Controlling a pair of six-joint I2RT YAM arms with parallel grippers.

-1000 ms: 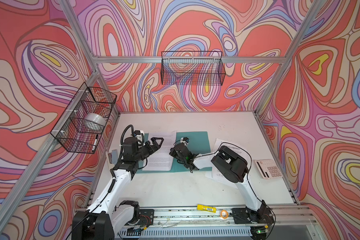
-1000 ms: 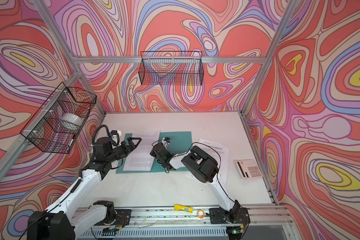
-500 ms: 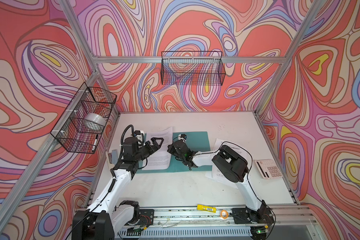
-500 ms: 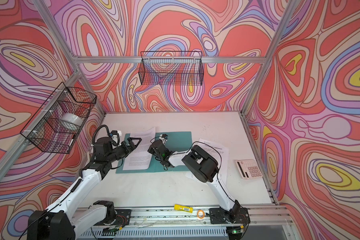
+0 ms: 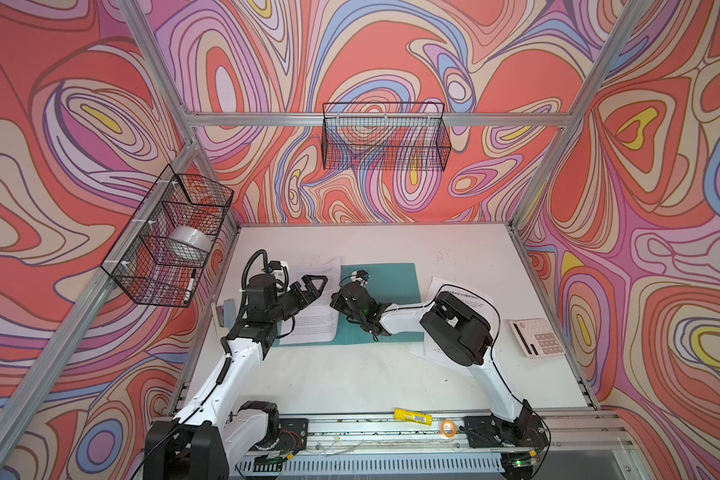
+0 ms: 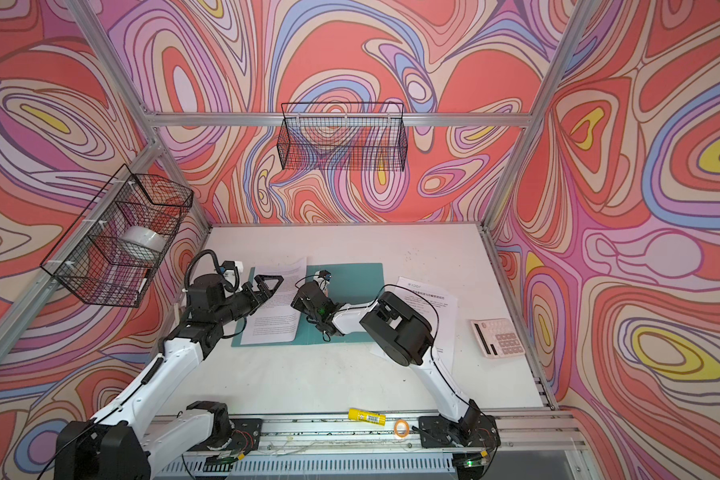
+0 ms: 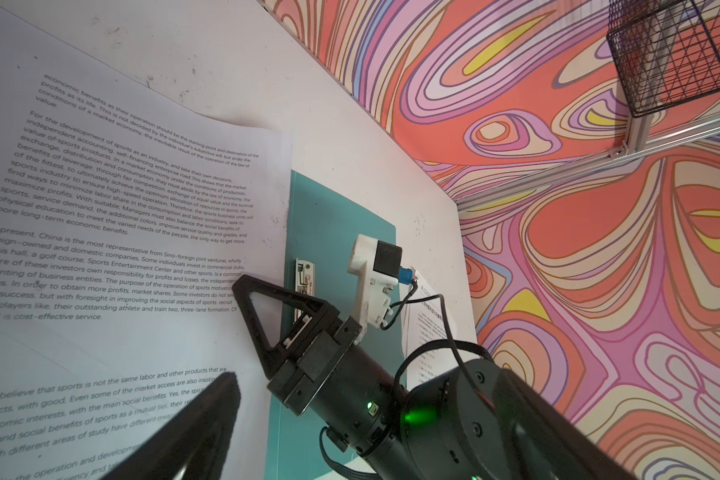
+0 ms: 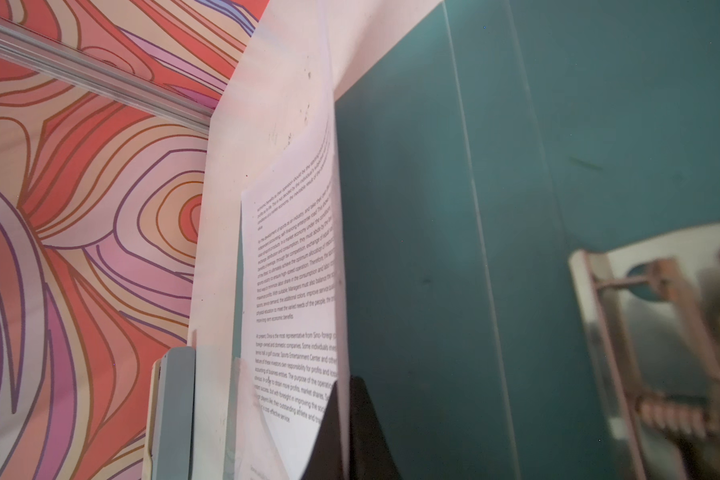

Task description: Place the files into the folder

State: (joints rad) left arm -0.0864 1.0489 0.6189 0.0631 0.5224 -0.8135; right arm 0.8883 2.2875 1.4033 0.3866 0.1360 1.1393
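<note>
**Teal folder, open, with one printed sheet pinched at its edge**

- Table (image 5: 350, 374): white. All items listed are borne on it.
- Folder (image 5: 391, 286) (image 6: 358, 278): thin, teal-green, rectangular. It is laid open and flat at mid-table.
- Printed sheet (image 5: 313, 324) (image 6: 273, 326): white, with lines of small black text. It is laid askew over the folder's left half, and its far corner is carried past the folder's far edge.
- Second sheet (image 5: 472, 296): found on the table right of the folder, partly covered by the right arm.
- Left gripper (image 5: 310, 291): jaws are spread wide above the printed sheet's left part, and nothing is grasped.
- Right gripper (image 5: 335, 300) (image 7: 243, 289): jaws are clenched on the printed sheet's right edge. In the right wrist view that edge is seen raised and drawn in between the fingers (image 8: 366, 424).
- Metal clip (image 7: 304, 282): small, set near the folder's spine just beside the right gripper. It is shown sharp in the left wrist view and blurred in the right wrist view (image 8: 661, 332). In the top views it is hidden.
</note>
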